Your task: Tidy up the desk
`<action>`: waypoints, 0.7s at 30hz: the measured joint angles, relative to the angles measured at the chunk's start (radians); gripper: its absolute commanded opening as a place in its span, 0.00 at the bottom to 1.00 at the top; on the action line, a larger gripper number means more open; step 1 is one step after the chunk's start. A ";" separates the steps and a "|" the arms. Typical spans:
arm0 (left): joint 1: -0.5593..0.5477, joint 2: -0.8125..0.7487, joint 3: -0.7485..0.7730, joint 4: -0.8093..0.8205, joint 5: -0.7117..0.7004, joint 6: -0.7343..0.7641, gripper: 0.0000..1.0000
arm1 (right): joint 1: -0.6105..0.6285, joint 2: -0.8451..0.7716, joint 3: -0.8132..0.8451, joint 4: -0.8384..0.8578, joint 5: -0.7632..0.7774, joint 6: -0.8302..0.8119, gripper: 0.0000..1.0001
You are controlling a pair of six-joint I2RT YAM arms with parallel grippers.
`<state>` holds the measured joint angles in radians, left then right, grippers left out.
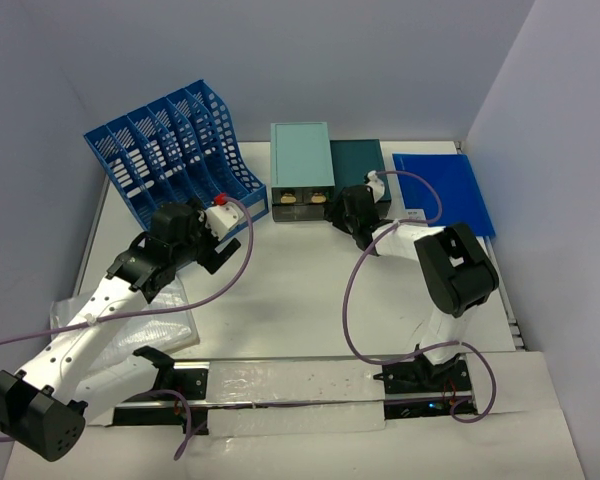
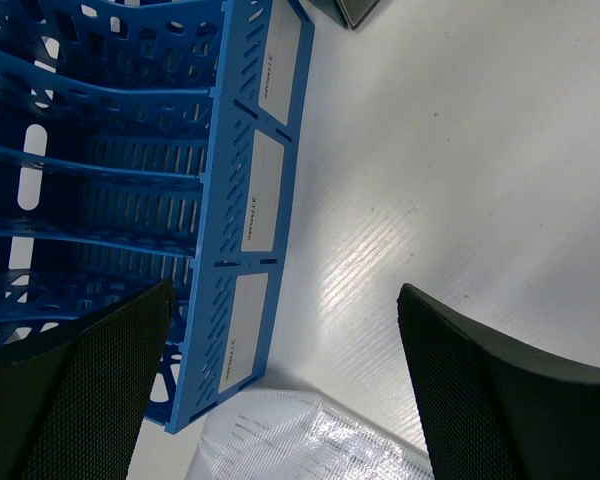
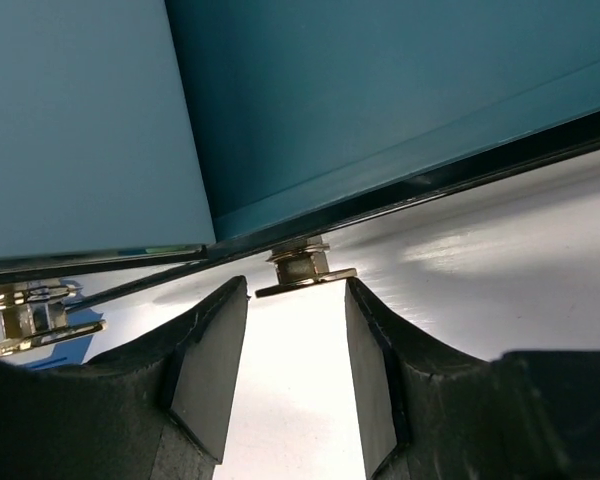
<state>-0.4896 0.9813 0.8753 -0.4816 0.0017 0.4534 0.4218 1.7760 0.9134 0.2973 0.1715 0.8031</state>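
The desk (image 1: 310,290) fills the top view from your arm bases out to the back wall: a matte white top that shows a faint ribbed sheen under the left wrist camera.

Your right gripper (image 3: 295,300) is at 12 o'clock, set narrow with the brass knob (image 3: 302,268) of the dark teal drawer box (image 1: 358,165) at its mouth. You cannot tell whether the pads are pressing on it. If they are, backing away would likely drag the drawer out or skid the box against the light teal box (image 1: 300,150) beside it. Its purple cable (image 1: 355,300) loops low and could snag.

Your left gripper (image 2: 285,290) is spread wide and empty, just beside the front of the blue file rack (image 1: 170,165) at 10 o'clock. A careless swing could shove the rack.

A plastic bag (image 1: 150,325) lies at 8 o'clock and a blue folder (image 1: 440,190) at 2 o'clock. Pale walls close in on three sides.
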 measured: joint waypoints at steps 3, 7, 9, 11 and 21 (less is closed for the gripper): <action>0.000 0.000 0.000 0.000 0.000 0.000 0.99 | -0.007 -0.006 -0.005 0.000 -0.004 -0.005 0.55; 0.000 -0.001 0.000 0.000 0.000 0.000 0.99 | -0.027 -0.088 -0.076 0.003 -0.015 -0.014 0.59; 0.000 -0.003 0.000 0.000 0.003 0.000 0.99 | -0.035 -0.157 -0.124 -0.003 -0.022 -0.016 0.62; 0.000 -0.007 0.000 0.000 0.006 0.000 0.99 | -0.043 -0.231 -0.166 -0.015 -0.030 -0.017 0.63; 0.000 -0.038 0.000 -0.001 0.020 0.000 0.99 | -0.314 -0.563 -0.438 -0.007 -0.175 0.054 0.69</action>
<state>-0.4893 0.9432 0.8753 -0.4824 0.0219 0.4534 0.1083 1.2132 0.4751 0.2902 -0.0039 0.8570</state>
